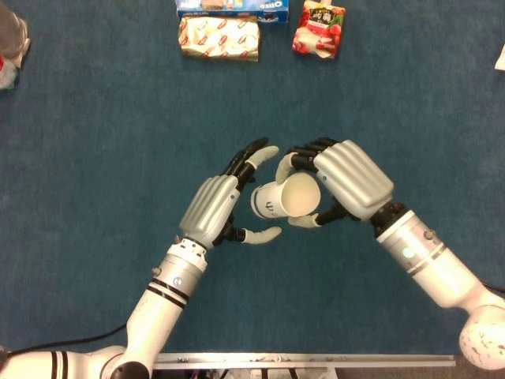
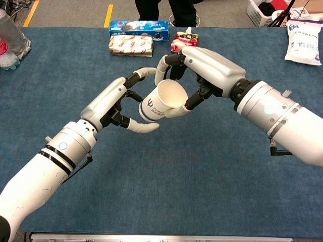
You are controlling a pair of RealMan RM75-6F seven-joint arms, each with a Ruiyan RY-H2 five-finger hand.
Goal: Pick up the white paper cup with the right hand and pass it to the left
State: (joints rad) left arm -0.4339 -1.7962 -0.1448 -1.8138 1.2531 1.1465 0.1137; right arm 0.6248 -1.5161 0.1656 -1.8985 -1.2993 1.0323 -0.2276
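White paper cup [image 1: 282,197] pinched by right hand [image 1: 341,183] fingers; left hand [image 2: 117,103] fingers spread around its base, contact unclear in either view.

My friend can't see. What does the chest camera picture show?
The robot's right hand holds a white paper cup tipped sideways above a blue table, its bottom end between the spread fingers of the left hand. Snack packs lie at the far edge.

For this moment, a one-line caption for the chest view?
Right hand holds the paper cup on its side between the open fingers of the left hand.
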